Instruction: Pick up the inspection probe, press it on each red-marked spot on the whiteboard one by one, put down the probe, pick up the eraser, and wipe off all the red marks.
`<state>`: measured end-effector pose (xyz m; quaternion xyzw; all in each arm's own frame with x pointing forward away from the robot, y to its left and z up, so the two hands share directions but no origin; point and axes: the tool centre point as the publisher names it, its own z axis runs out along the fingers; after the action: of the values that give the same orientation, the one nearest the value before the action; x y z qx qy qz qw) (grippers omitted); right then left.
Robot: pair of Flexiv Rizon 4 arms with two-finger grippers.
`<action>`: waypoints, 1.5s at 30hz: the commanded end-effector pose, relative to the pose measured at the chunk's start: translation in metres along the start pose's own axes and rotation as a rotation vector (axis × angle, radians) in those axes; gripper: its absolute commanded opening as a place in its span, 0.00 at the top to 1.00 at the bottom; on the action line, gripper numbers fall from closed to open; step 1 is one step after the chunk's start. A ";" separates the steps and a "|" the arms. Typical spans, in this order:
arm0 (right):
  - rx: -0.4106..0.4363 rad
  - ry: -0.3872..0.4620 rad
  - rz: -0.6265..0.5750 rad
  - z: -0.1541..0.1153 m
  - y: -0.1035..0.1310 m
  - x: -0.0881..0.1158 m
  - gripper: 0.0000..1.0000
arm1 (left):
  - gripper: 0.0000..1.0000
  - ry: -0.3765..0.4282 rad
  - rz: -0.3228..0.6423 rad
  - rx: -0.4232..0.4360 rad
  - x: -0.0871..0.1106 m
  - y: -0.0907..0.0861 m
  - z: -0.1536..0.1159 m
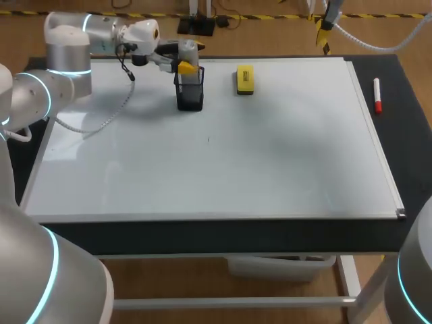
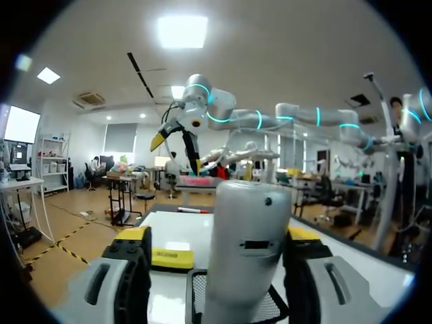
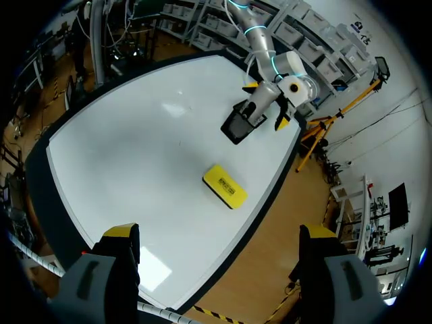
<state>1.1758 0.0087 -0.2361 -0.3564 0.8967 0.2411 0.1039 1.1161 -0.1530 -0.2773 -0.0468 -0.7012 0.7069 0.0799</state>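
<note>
left gripper opening around the probe, which stands in the mesh holder; eraser just beside the holder. no red marks visible on the whiteboard. right gripper agape, high. keep the probe vertical, clear of the mesh.

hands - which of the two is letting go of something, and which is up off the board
The left hand is the one letting go: its fingers open around the grey probe over the black mesh holder. The right hand is open, holding nothing, above the whiteboard.

A red marker lies beside the board's right edge.
</note>
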 end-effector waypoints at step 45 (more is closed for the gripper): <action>0.003 0.006 -0.001 -0.001 0.000 -0.001 0.00 | 0.00 -0.708 0.135 -0.951 0.058 0.006 -0.068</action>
<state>1.1758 0.0087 -0.2362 -0.3564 0.8967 0.2411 0.1039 1.0906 -0.0776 -0.2912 -0.0481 -0.8746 0.4694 0.1118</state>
